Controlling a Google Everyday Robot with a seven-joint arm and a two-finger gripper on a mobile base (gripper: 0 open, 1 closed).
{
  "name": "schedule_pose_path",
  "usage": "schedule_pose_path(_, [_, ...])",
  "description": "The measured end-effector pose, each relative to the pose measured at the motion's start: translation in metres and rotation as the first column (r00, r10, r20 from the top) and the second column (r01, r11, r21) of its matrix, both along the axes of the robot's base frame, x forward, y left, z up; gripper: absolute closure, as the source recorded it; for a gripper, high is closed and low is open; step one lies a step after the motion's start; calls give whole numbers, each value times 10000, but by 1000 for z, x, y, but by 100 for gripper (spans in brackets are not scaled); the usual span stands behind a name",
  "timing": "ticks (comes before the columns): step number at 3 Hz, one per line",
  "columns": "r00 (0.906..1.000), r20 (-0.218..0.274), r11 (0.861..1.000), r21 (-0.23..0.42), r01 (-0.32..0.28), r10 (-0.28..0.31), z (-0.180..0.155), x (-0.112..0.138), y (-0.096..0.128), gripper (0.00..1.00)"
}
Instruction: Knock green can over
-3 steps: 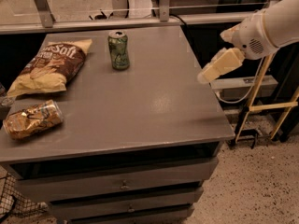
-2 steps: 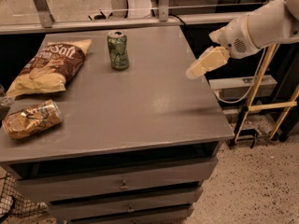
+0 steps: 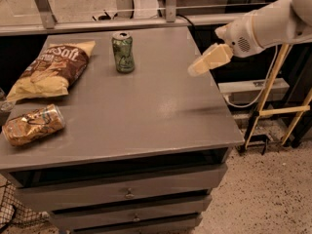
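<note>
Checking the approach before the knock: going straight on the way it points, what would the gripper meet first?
Probably bare tabletop. The gripper, above the table's right edge, points left and downward, a line seemingly passing nearer the camera than the upright green can; depth is unclear.

Tool [image 3: 198, 68] above table [image 3: 161, 106] edge, arm [image 3: 273, 23] cropped

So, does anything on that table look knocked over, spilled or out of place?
Only the gold-brown foil bag at the front-left corner: it lies crumpled. The green can stands upright, and nothing is spilled. The gripper hangs above the table at its right edge, apart from the can.
</note>
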State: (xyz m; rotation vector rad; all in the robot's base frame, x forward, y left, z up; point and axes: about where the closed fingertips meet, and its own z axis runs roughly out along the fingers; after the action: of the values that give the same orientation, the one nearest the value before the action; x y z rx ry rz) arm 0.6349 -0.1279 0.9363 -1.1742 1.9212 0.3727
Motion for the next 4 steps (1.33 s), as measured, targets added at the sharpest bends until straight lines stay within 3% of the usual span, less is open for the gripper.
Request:
schedule_pose_path(1, [9976, 695, 9997, 223, 19, -35, 12, 36, 28, 0])
schedule_pose_path(2, [9949, 994, 9987, 442, -242, 197, 18, 65, 57, 0])
schedule_pose_path(4, [9911, 711, 9919, 508, -1167, 1129, 4, 92, 108, 0])
